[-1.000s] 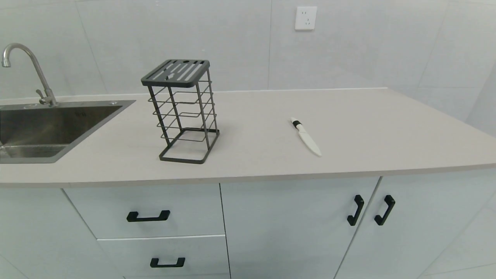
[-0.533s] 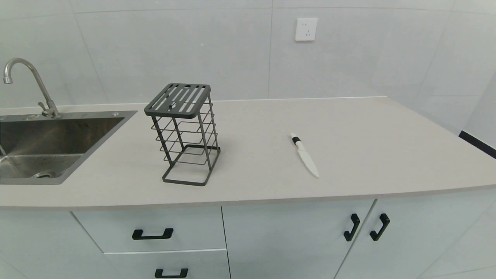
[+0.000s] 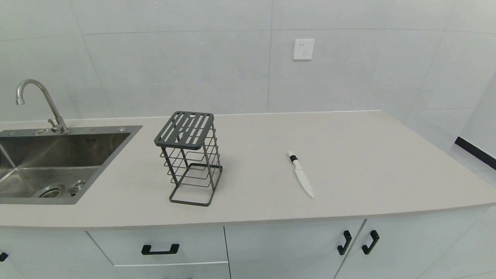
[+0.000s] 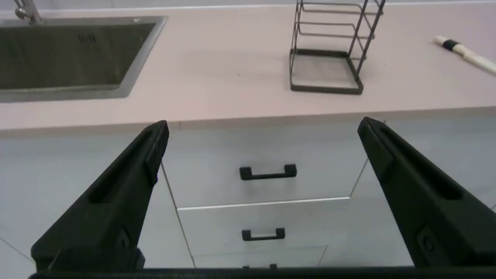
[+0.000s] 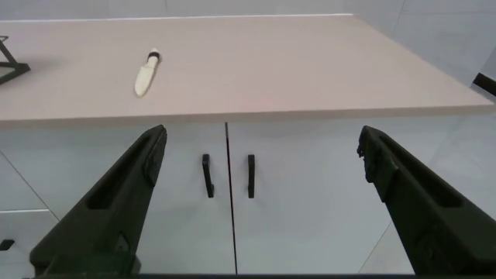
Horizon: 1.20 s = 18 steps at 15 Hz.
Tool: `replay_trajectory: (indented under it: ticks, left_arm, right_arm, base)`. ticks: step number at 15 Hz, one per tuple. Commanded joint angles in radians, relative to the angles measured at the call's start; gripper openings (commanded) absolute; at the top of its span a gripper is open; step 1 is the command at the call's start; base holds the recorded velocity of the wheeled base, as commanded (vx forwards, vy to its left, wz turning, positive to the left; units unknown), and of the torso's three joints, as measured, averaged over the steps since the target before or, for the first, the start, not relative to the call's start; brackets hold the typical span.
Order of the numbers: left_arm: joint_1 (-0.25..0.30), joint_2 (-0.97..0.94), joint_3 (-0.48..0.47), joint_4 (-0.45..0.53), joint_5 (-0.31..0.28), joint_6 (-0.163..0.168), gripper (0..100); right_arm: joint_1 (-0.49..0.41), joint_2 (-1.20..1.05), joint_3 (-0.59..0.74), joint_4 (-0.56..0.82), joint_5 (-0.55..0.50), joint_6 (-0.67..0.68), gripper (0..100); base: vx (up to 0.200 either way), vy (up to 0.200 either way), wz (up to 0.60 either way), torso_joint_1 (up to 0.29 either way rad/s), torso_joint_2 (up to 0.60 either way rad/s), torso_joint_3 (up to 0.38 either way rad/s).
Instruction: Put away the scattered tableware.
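Jaws of left gripper [image 4: 263,132] and right gripper [image 5: 263,136] stand wide, empty. Right gripper should pinch the white knife [image 3: 300,174] crosswise near its black band

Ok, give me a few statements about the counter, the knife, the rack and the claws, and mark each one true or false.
1. The white knife lies flat on the counter, to the right of the rack and apart from it. True.
2. The rack lies tipped over on its side. False: it stands upright on its base.
3. The left claw and the right claw are both open and hold nothing. True.
4. The sink is to the right of the knife. False: it is at the left end, beyond the rack.
5. An outlet sits on the tiled wall behind the counter. True.
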Motion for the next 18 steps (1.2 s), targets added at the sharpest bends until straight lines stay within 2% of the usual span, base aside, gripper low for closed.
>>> replay_trajectory:
  ticks: [1, 5, 13, 18]
  left_arm:
    - [0.0, 0.001, 0.0, 0.0, 0.0, 0.0, 100]
    - [0.0, 0.001, 0.0, 0.0, 0.0, 0.0, 100]
    - [0.0, 0.001, 0.0, 0.0, 0.0, 0.0, 100]
    - [0.0, 0.001, 0.0, 0.0, 0.002, 0.0, 100]
  right_arm:
    - [0.0, 0.0, 0.0, -0.001, 0.001, -0.001, 100]
    - [0.0, 0.0, 0.0, -0.001, 0.001, -0.001, 100]
    - [-0.002, 0.0, 0.0, -0.001, 0.001, -0.001, 100]
    - [-0.002, 0.0, 0.0, -0.001, 0.001, -0.001, 100]
  base:
    - [0.0, 0.0, 0.0, 0.305, -0.58, -0.276]
    - [0.0, 0.0, 0.0, 0.264, -0.52, -0.248]
    - [0.0, 0.0, 0.0, 0.011, -0.02, -0.01]
    - [0.0, 0.0, 0.0, 0.24, -0.01, 0.215]
